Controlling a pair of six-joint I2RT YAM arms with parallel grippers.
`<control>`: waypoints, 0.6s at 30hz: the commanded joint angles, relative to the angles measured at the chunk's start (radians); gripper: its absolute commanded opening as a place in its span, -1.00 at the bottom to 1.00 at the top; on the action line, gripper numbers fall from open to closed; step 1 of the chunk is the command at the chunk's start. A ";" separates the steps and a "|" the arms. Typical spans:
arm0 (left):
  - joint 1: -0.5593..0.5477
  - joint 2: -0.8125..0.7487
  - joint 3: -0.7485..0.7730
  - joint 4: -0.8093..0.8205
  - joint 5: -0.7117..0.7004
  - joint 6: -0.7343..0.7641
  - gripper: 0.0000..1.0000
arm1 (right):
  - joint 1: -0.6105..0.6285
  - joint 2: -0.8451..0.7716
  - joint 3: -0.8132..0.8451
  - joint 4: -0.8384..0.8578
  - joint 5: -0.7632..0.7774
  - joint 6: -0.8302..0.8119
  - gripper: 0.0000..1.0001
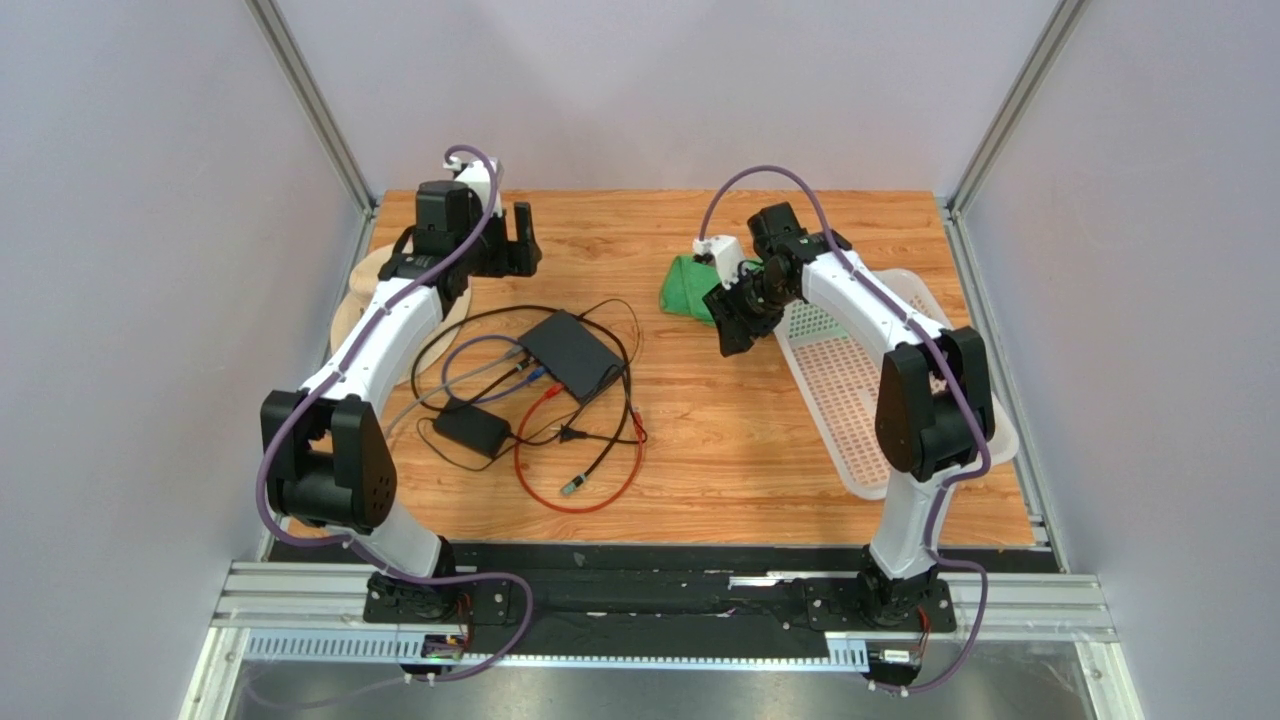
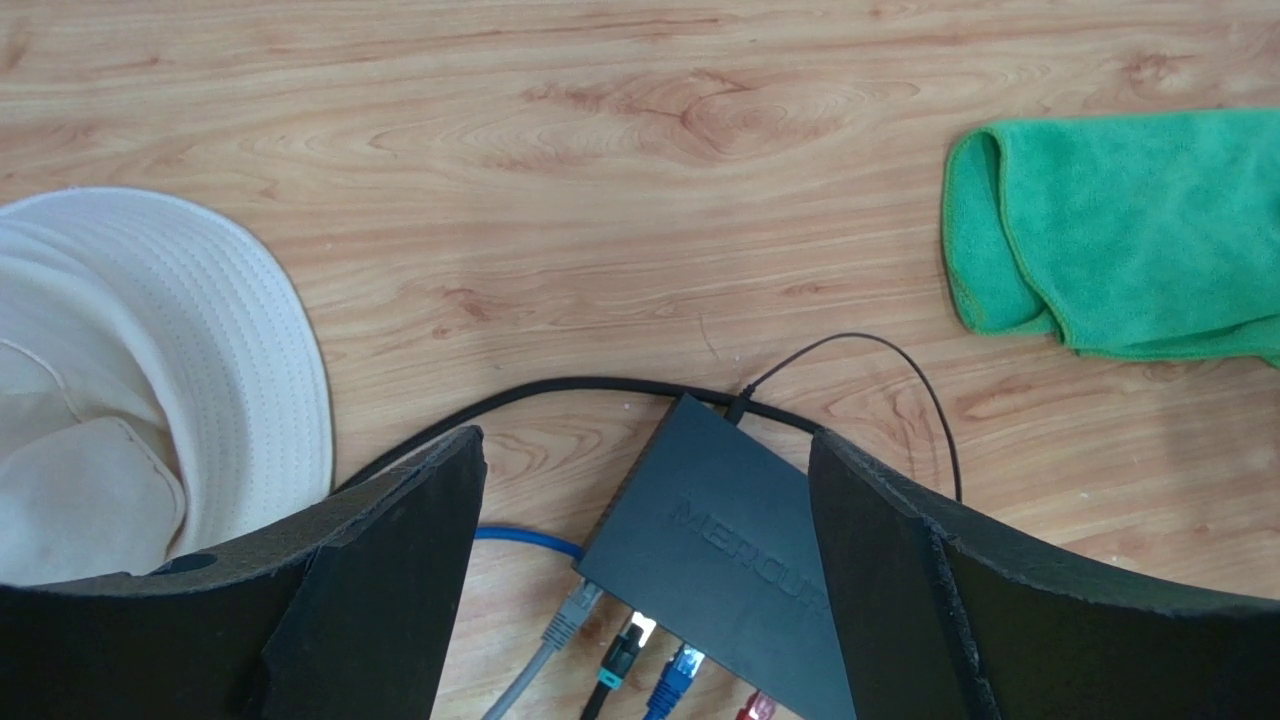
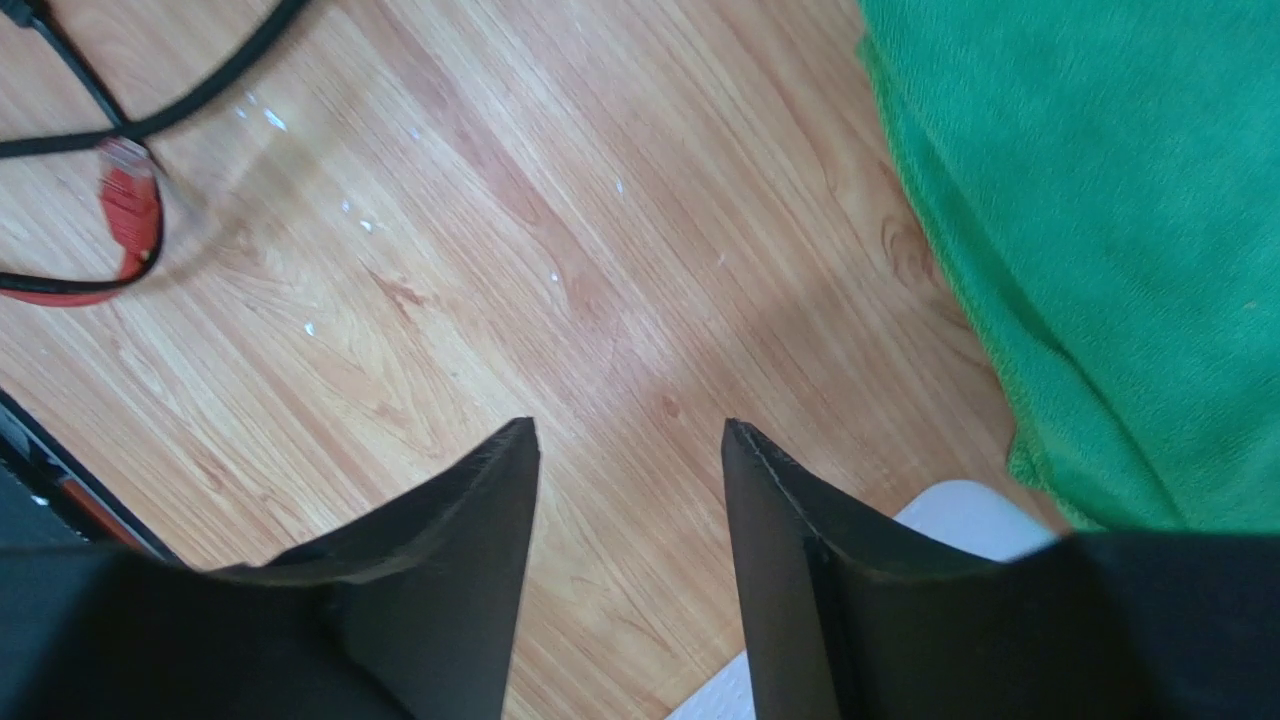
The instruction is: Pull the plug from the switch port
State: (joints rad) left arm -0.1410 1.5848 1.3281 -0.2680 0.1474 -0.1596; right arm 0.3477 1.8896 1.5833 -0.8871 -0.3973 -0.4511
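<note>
Both end effectors hang empty over the wooden worktop [image 1: 706, 435]; the black switch [image 1: 571, 356] lies left of centre with its cables plugged in.
From the left: a white hat [image 2: 135, 375] at the worktop's edge, then a small adapter brick [image 1: 470, 431]. The left end effector [image 1: 507, 243] has its fingers spread wide, above and just behind the switch. Grey, black, blue and red plugs [image 2: 624, 645] sit in a row along the switch's near-left edge. Further right lies a green cloth [image 1: 691, 285]. The right end effector [image 1: 736, 320] is partly apart beside it, over bare wood, and a white basket [image 1: 857, 405] is rightmost.
</note>
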 commanded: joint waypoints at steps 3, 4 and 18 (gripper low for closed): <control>-0.019 -0.026 -0.010 0.009 0.015 -0.017 0.75 | -0.024 -0.052 -0.115 -0.049 0.144 -0.029 -0.15; -0.019 -0.023 -0.009 0.004 0.017 -0.015 0.75 | -0.041 -0.064 -0.130 -0.049 0.161 -0.037 -0.17; -0.019 0.003 0.010 0.007 0.007 0.009 0.72 | -0.227 0.123 0.196 -0.115 0.153 -0.064 -0.28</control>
State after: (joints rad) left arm -0.1566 1.5864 1.3170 -0.2718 0.1490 -0.1604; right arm 0.0635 1.9472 1.6279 -0.9886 -0.1677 -0.5034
